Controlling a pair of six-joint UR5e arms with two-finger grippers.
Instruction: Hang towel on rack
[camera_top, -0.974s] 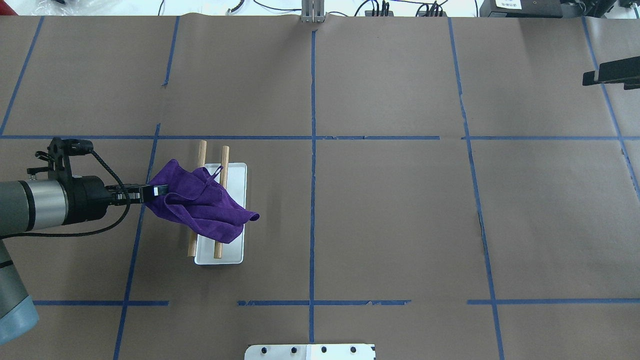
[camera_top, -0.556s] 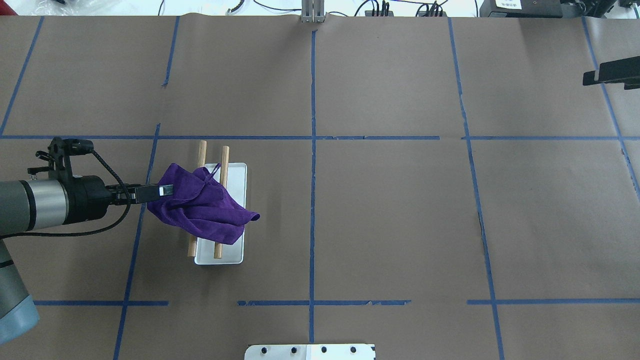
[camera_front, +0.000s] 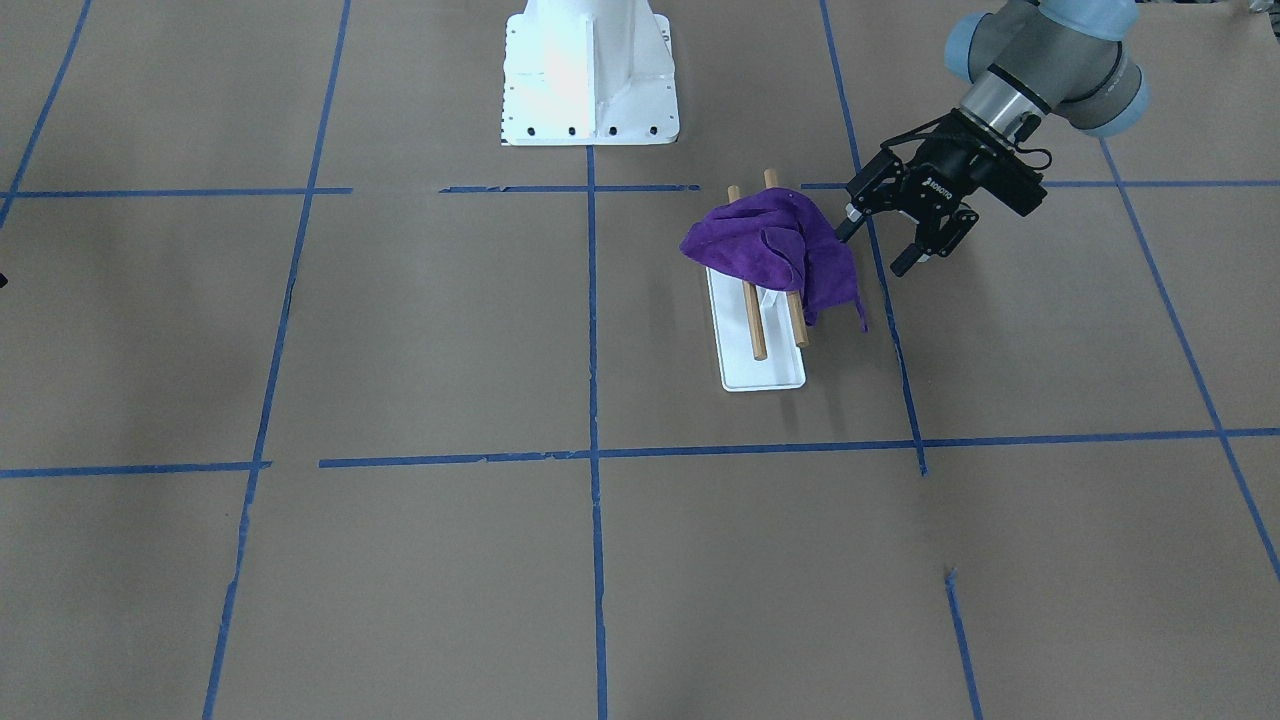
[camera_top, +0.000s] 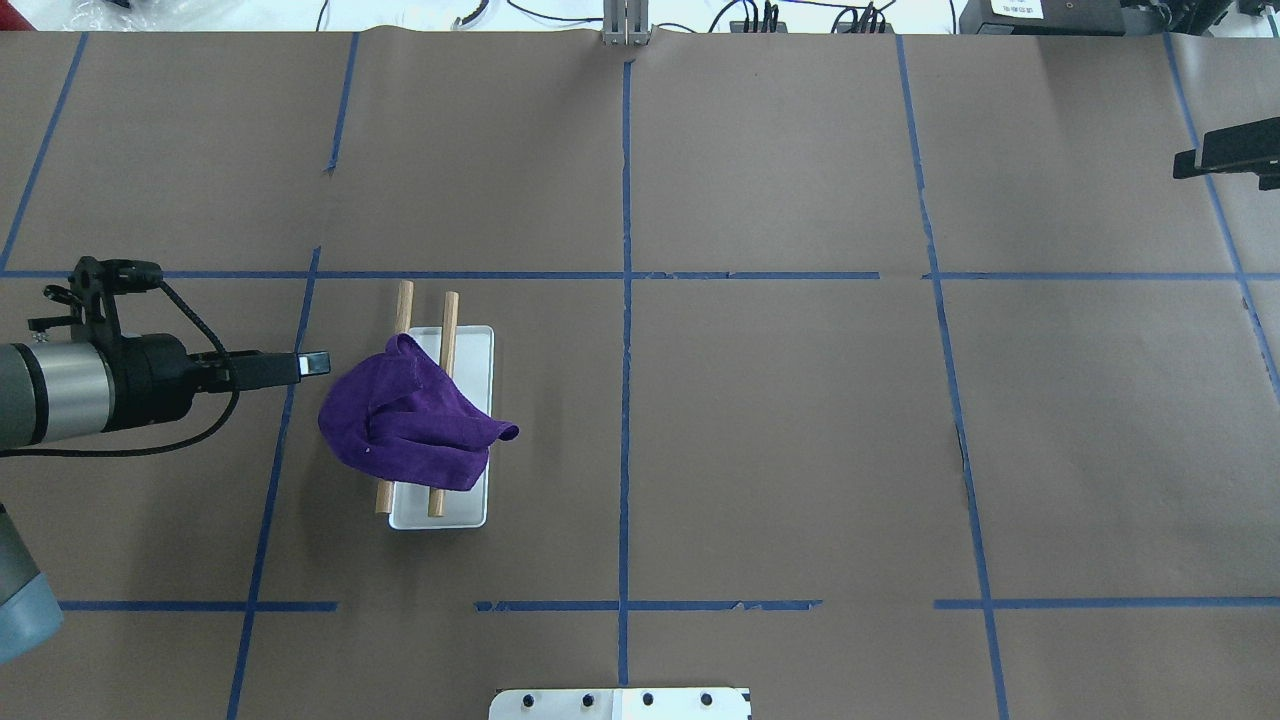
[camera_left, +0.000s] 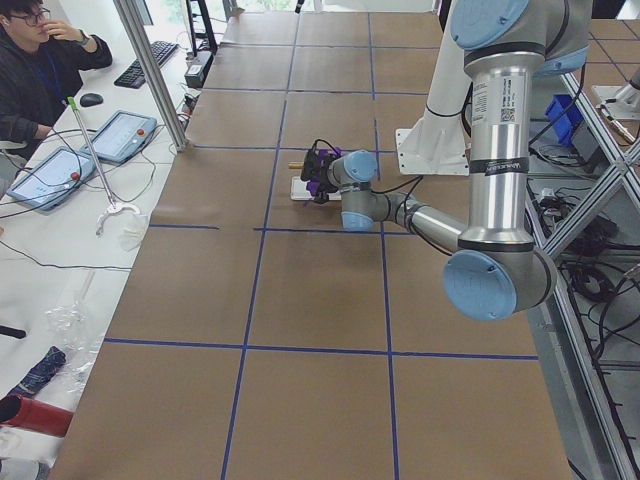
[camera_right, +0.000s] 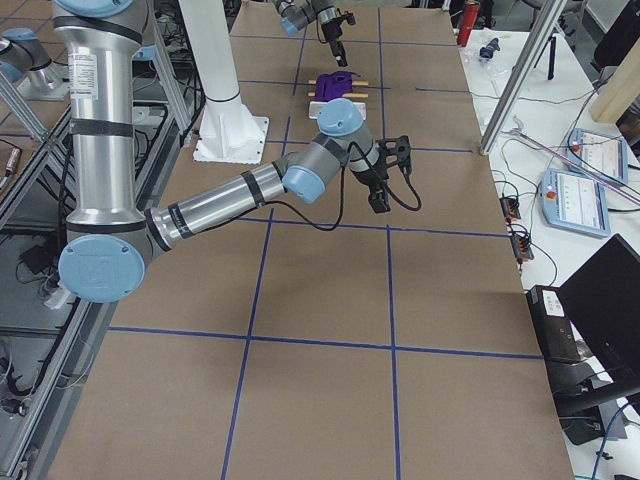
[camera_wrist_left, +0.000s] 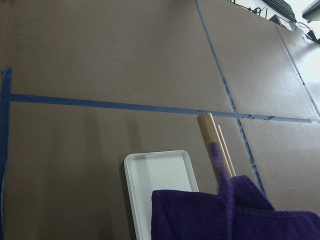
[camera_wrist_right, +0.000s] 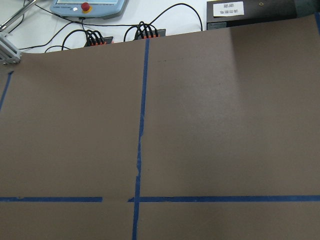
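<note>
The purple towel lies draped over the two wooden dowels of the rack, whose white base sits left of centre. One side of the towel hangs down on the left arm's side. My left gripper is open and empty, just left of the towel and apart from it; its spread fingers show in the front view. The left wrist view shows the towel, the base and the dowel ends. My right gripper shows as a dark shape at the far right edge; I cannot tell whether it is open or shut.
The big white bolted pedestal stands at the robot's side of the table. Blue tape lines divide the brown paper cover. Cables and devices line the far edge. An operator sits beyond the table.
My left gripper let go of the towel and drew back to the left. The towel dropped and settled over the dowels. The right gripper shifted slightly.
</note>
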